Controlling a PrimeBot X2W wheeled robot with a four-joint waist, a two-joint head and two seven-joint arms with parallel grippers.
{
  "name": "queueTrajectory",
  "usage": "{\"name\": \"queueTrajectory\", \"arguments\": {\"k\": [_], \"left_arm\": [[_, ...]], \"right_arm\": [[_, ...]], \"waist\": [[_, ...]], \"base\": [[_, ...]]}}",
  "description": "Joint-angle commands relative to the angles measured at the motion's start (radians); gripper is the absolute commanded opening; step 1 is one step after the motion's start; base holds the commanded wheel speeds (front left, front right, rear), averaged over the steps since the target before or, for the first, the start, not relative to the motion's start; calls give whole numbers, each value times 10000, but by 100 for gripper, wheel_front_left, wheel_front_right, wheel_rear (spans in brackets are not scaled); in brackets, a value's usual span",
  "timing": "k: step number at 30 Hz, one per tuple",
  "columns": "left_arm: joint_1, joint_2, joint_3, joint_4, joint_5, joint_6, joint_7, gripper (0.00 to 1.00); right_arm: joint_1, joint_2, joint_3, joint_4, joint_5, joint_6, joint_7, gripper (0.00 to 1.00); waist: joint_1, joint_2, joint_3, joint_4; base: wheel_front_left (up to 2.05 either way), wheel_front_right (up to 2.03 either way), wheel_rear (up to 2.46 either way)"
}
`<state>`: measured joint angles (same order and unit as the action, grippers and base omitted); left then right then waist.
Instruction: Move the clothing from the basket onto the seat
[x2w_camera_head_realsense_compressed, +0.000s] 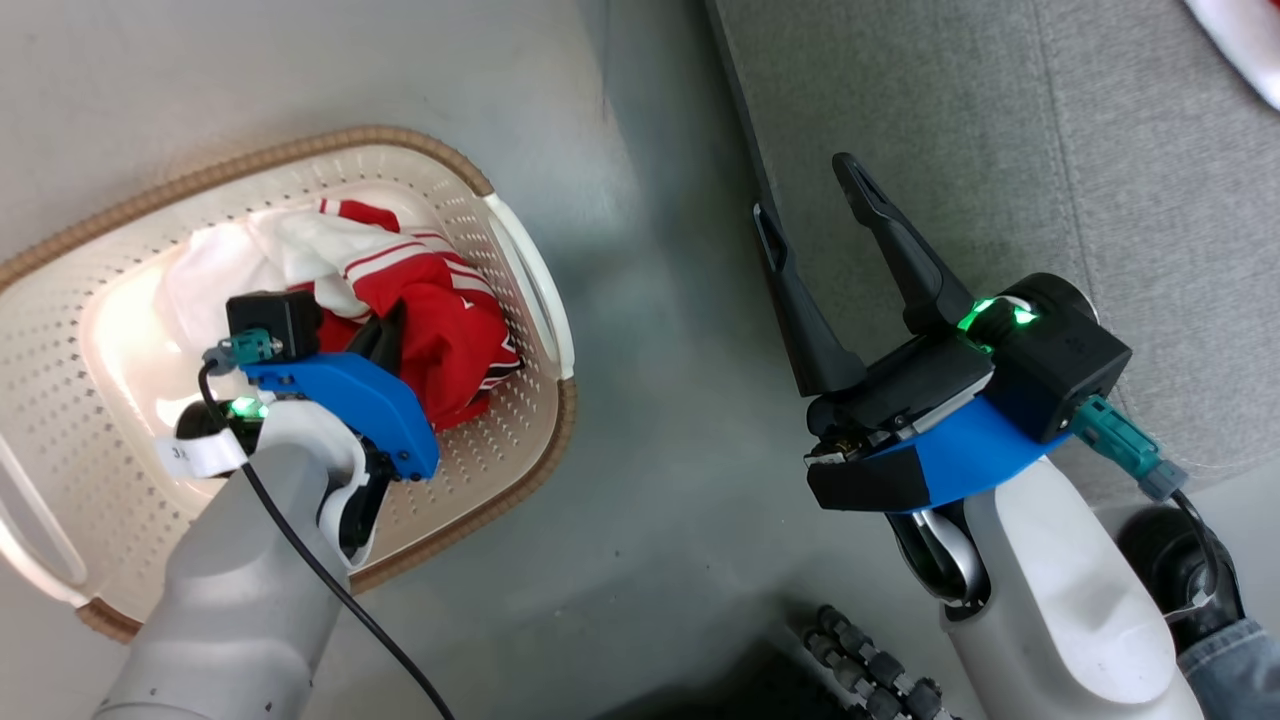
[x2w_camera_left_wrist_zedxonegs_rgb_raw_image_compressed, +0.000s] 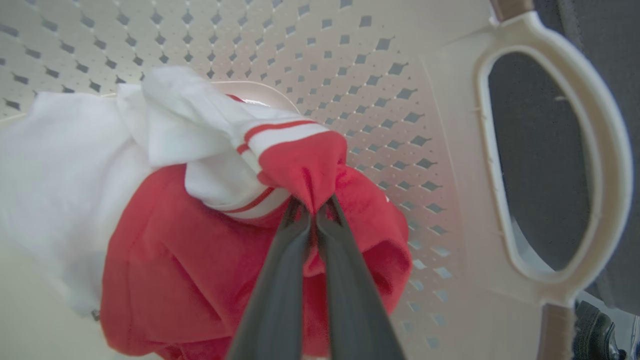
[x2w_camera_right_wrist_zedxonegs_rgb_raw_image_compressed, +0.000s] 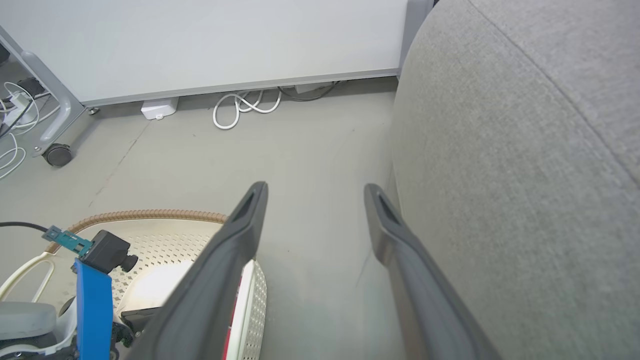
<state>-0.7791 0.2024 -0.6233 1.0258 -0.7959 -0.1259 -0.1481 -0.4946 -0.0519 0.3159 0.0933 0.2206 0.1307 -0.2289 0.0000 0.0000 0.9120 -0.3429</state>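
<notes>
Pinching a red fold of the clothing inside the basket with the left pincer, fingers pressed together. Holding the right pincer spread wide beside the seat. Wrist tag unreadable.

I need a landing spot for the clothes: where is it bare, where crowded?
The seat lies bare from its left edge to a white item in the head view's top right. Crowded: the basket, where the left end effector grips the clothing.
</notes>
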Motion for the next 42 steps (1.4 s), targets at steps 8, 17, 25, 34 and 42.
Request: {"name": "queueTrajectory", "arguments": {"k": [8, 17, 25, 34, 42], "left_arm": [[470, -189, -643, -179, -487, -74, -454, 0], [1131, -537, -1722, -484, -899, -74, -839, 0], [1728, -669, -2645, -1015, -1406, -74, -1111, 0], [1875, -602, -3503, -2021, -1884, -74, -1176, 0], [1398, -704, -3898, -2696, -1892, -75, -1180, 0]], "right_arm": [[24, 21, -110, 269, -242, 1, 98, 100], [601, -211, -319, 426, -197, 1, 392, 100], [1431, -410, -519, 407, -89, 1, 800, 100], [2419, -539, -820, 296, -45, 1, 1298, 100], [3147, -558, -871, 185, 2, 1, 1733, 100]], "waist": [[0, 0, -1463, 427], [0, 0, -3440, 1250], [0, 0, -5438, 2086], [0, 0, -7294, 2896], [0, 0, -8322, 3280]], "base": [[0, 0, 0], [0, 0, 0], [0, 0, 0], [0, 0, 0], [0, 0, 0]]}}
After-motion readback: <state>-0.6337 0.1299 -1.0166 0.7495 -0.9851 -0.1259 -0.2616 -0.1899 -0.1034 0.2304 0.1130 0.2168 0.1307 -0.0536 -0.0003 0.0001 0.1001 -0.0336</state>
